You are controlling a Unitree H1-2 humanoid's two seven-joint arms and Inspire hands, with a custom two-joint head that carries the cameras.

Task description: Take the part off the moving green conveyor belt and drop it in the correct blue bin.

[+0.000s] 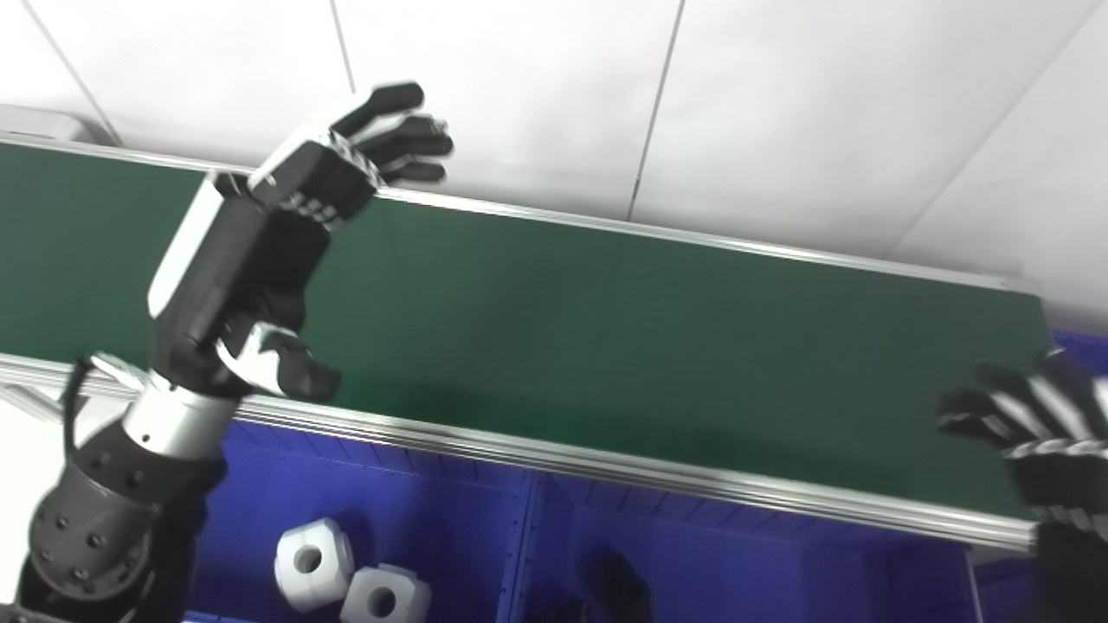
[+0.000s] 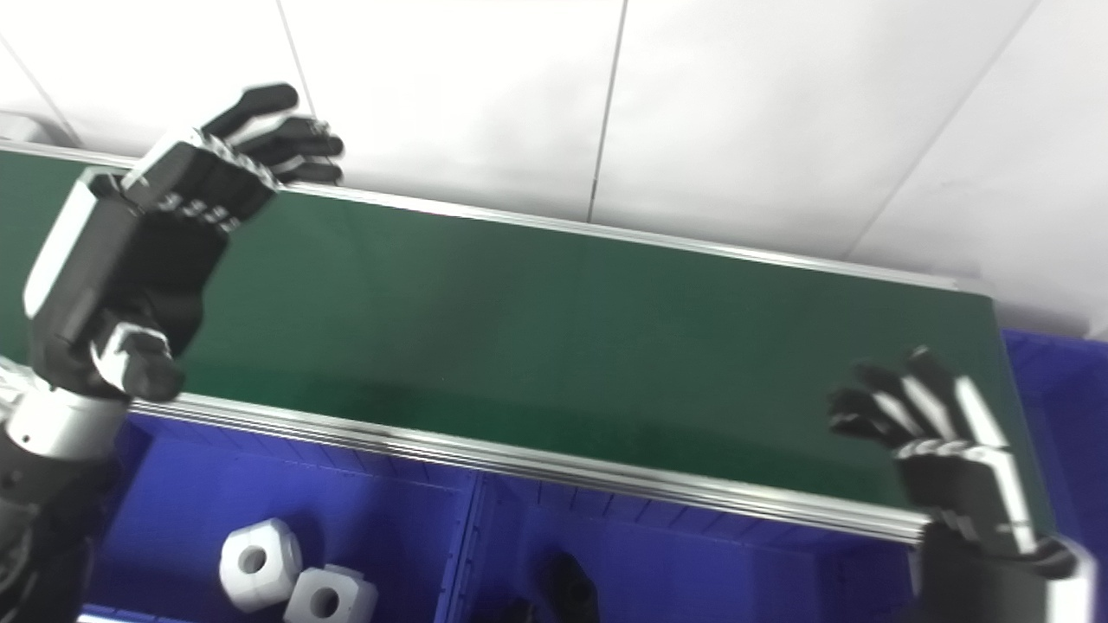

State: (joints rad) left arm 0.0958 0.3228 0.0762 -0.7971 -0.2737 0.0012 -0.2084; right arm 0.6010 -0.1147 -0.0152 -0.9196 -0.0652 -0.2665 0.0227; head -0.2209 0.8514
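Black fingers (image 1: 407, 143) of the left hand (image 1: 260, 260) are spread and empty, stretched across the belt's far edge near its left end, with nothing between them and the thumb. The right hand (image 2: 952, 459) is also splayed and empty, over the near right corner of the green conveyor belt (image 1: 606, 346). No part rides on the visible stretch of belt, so the task's thing is not in view there. Two white parts (image 1: 313, 562) already lie in the left blue bin (image 1: 415, 519) below the near rail; something dark (image 2: 567, 588) sits in the next compartment, too dim to name. My worry: a part arriving from beyond the left edge could pass under that raised left hand before it closes, or get knocked off the far edge. The right hand is cut off in one view, and motion blur smears its fingertips.
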